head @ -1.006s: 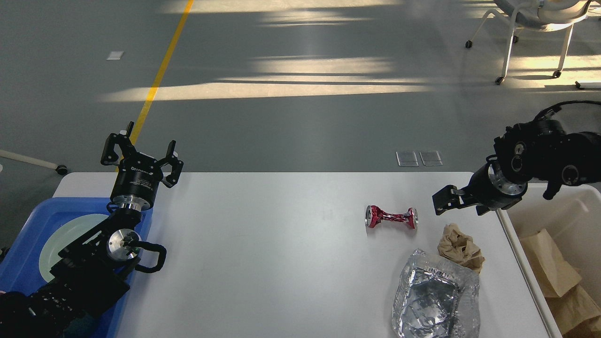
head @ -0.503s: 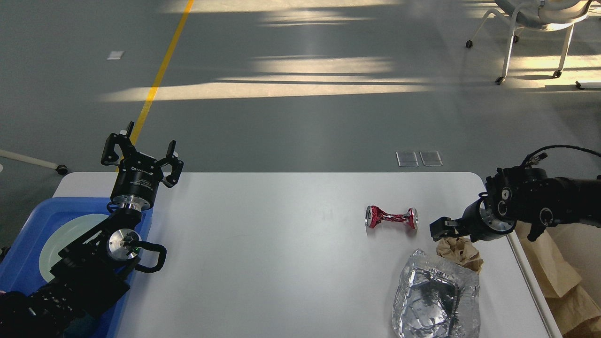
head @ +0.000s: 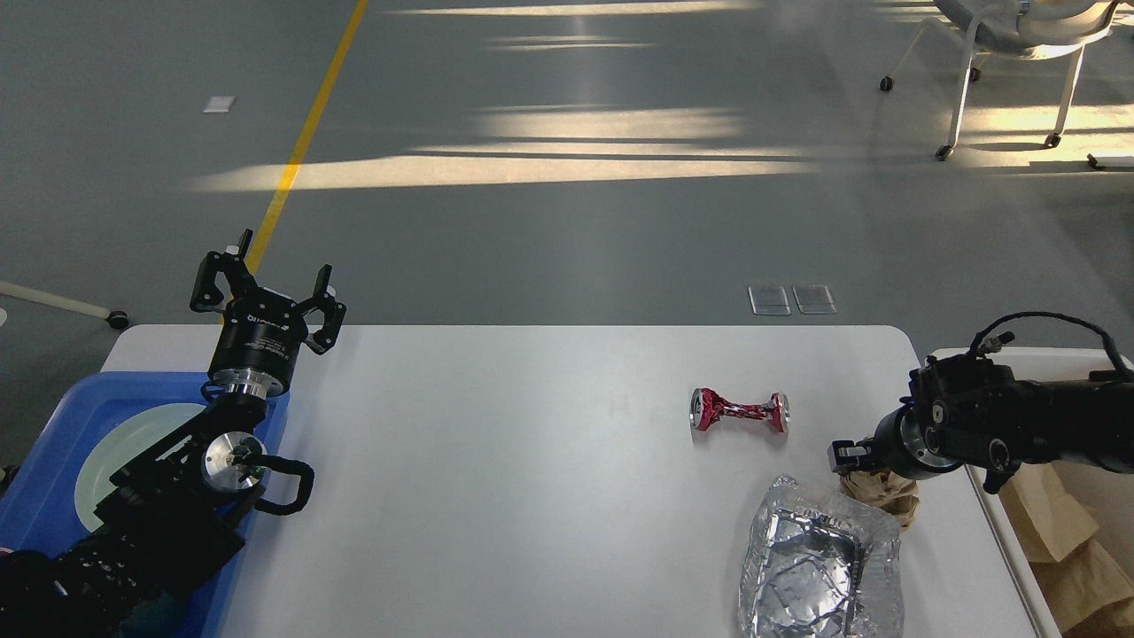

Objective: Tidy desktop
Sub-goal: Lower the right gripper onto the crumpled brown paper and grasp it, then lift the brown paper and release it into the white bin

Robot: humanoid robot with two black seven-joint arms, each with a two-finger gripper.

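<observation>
Centrally, crushed red can (dumbbell-pinched), crinkled foil tray

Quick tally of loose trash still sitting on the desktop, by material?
On the desktop:
Metal, crushed red can: 1
Foil, crumpled foil tray: 1
Paper, brown paper wad: 1, partly under the right gripper
Total: 3

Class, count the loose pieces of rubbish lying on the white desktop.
3: a crushed red can right of centre, crumpled brown paper under the right tool, and a foil tray at the near edge. The arm may hide more.
</observation>
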